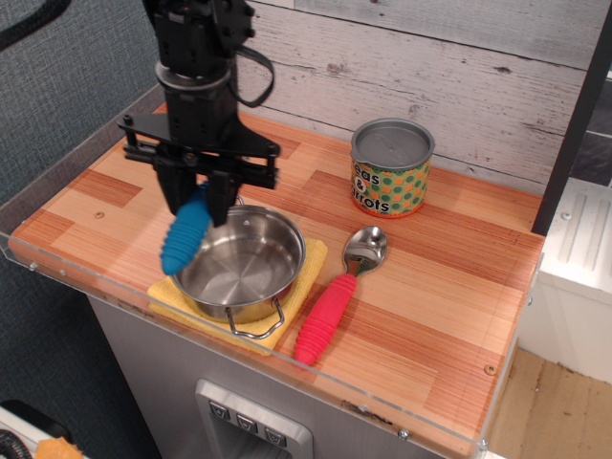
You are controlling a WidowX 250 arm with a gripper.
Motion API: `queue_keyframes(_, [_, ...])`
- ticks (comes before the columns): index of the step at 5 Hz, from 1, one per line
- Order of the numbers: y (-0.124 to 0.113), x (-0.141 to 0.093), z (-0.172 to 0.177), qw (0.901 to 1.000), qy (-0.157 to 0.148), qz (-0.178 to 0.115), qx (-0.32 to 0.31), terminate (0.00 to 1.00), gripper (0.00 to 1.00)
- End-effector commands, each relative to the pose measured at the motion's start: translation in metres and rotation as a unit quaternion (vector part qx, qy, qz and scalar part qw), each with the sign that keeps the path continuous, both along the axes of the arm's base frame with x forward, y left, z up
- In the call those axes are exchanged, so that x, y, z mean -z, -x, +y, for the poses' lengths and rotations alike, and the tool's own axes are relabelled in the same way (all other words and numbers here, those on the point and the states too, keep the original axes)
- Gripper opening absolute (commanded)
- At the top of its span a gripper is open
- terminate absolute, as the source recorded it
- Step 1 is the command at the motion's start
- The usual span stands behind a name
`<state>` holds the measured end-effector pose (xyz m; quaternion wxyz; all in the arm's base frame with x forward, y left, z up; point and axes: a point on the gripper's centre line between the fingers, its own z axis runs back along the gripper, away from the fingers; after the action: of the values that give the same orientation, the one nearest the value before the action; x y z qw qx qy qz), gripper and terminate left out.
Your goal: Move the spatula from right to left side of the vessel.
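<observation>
spatula (pixel 185 237): toy utensil with a thick ribbed blue handle, held off the worktop (pixel 449 277) in the gripper (pixel 198 194). It hangs over the left rim of the vessel (pixel 237 263), handle tip level with the pot's left edge.
head end: hidden up inside the gripper, so I can't confirm prongs or metal from this view.
gripper: fingers closed on the upper end of the spatula, 1 on each side, handle sticking out below.
handling (judgement): looks like light plastic, stiff, won't flex or sag. The ribs give decent friction, so slip risk is low. Not fragile.
grip point (judgement): current hold near the head end leaves most of the handle cantilevered. It may swing or pivot a bit on fast moves. A mid-handle hold on the ribs would be steadier, but the current 1 is probably good enough for a short set-down.
long axis: steep, tilted off vertical. Top end in the gripper, free handle end pointing down and slightly toward the front-left of the worktop.
vessel: shiny steel pot with 2 wire loop handles, sitting on a yellow cloth (pixel 296 304), empty.
others: red-handled spoon (pixel 336 295) lies just right of the pot, bowl toward the back. Dotted tin can (pixel 390 168) is behind it, well apart.
status (judgement): spatula is at the pot's left side but not yet put down. Bare worktop is available left of the cloth.
</observation>
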<state>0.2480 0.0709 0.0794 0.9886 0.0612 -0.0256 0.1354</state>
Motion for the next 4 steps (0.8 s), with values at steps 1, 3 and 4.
queue_keyframes(1, [-0.008, 0.002, 0.047, 0.9981, 0.0, 0.005, 0.061, 0.0, 0.0])
queue_keyframes(3, [-0.011, 0.018, 0.07, 0.9866, 0.042, -0.034, 0.154, 0.0, 0.0])
queue_keyframes(4, [-0.013, 0.032, 0.075, 0.9825, 0.07, -0.05, 0.165, 0.0, 0.0])
